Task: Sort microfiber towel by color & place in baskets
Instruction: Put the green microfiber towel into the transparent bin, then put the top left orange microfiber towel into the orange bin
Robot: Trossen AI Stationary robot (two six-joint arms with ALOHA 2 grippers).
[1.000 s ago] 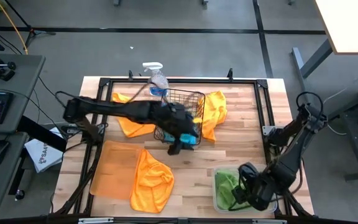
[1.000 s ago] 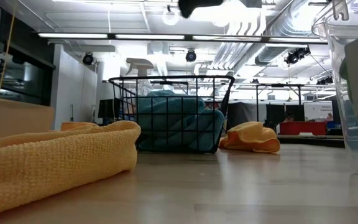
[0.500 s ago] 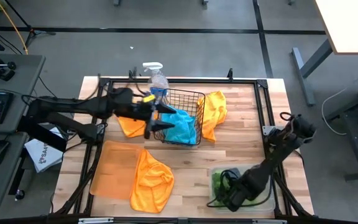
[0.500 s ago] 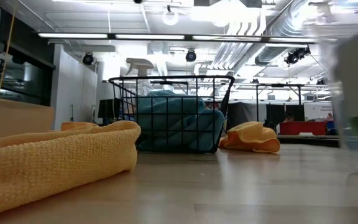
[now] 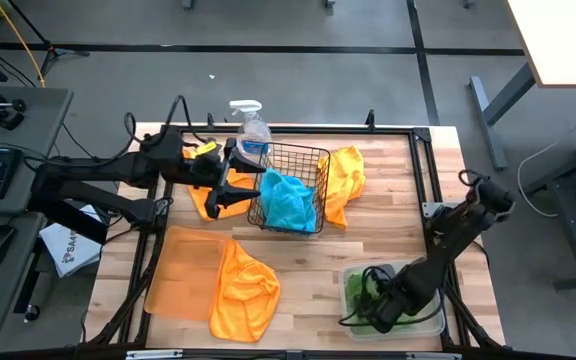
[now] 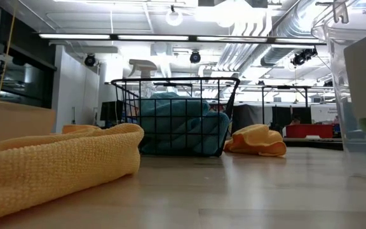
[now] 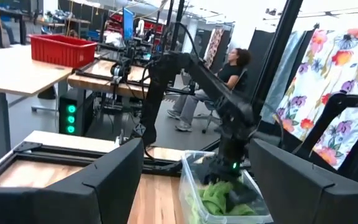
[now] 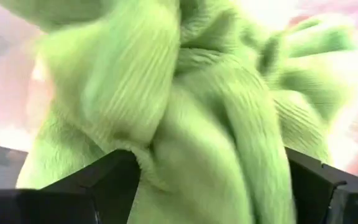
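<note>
A turquoise towel lies in the black wire basket, and also shows in the low view. My left gripper hangs open and empty just left of the basket, above an orange towel. A second orange towel lies right of the basket. A third lies half on the flat orange tray. My right gripper reaches down into the clear tub, open, with the lime green towel bulging between its fingers. My right gripper comes into the tub from above, slanting from the table's right. Its open fingers stand on either side of a bunched fold of the green towel, which lies against their inner sides. The towel rests in the tub.
A clear spray bottle stands at the far edge behind the basket. A black frame runs around the tabletop. A white printed bag lies off the table's left side. A person sits in the room beyond the table.
My left gripper has drawn back from the basket's near right corner toward the table's left and far edge. The turquoise towel stays in the basket. My right gripper has moved down into the tub, and the tub has shifted a little.
</note>
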